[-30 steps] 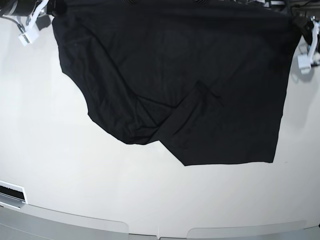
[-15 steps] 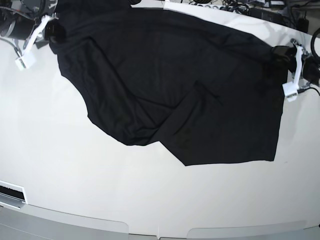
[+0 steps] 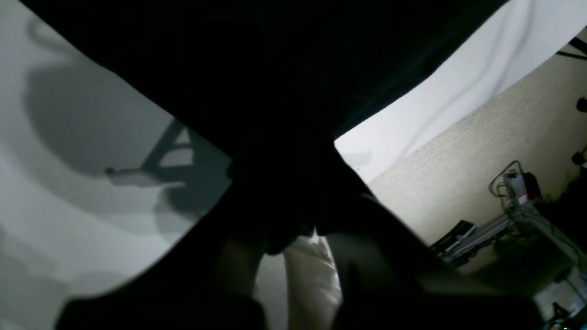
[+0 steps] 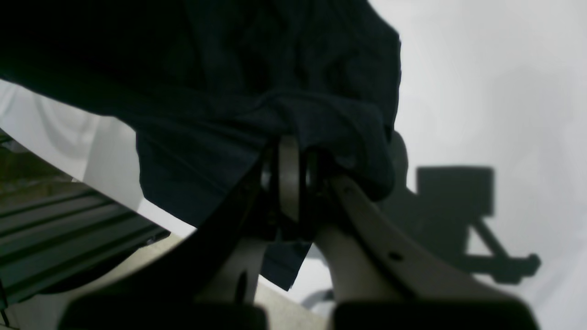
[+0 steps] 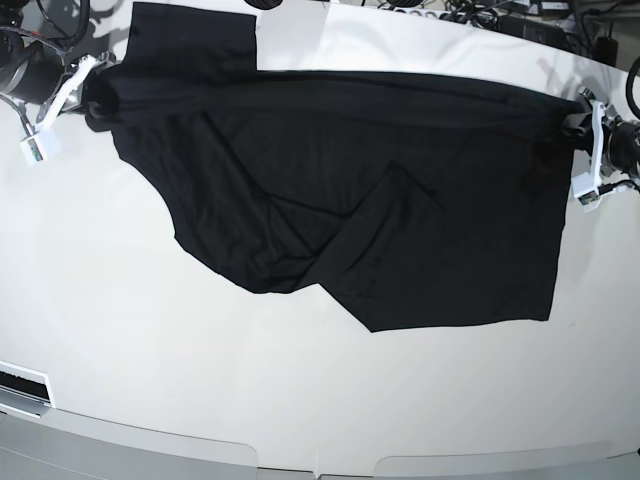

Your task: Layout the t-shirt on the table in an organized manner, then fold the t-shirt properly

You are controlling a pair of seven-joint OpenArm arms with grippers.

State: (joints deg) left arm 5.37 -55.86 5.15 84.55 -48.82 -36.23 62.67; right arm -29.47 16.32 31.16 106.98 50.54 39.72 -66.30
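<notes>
The black t-shirt (image 5: 350, 200) lies spread across the white table (image 5: 300, 400), with a diagonal fold running through its near middle. Its far edge is stretched taut between my two grippers. My right gripper (image 5: 97, 85) is shut on the shirt's far left corner. In the right wrist view the fabric (image 4: 229, 91) bunches over that gripper (image 4: 293, 151). My left gripper (image 5: 572, 125) is shut on the far right corner. In the left wrist view its fingers are dark under the gathered cloth (image 3: 275, 68). A flap of shirt (image 5: 190, 35) sticks out beyond the left corner.
Cables and gear (image 5: 480, 15) line the far edge of the table. A slotted panel (image 5: 22, 385) sits at the near left, by the curved front edge (image 5: 320, 465). Beyond the table, the left wrist view shows floor and a metal frame (image 3: 513, 206). The right wrist view shows dark rails (image 4: 69, 229).
Both grippers have come down and toward the near side with the shirt's far edge, which filled the top of the base view before. The white table behind it now shows. The near part has stayed put.
</notes>
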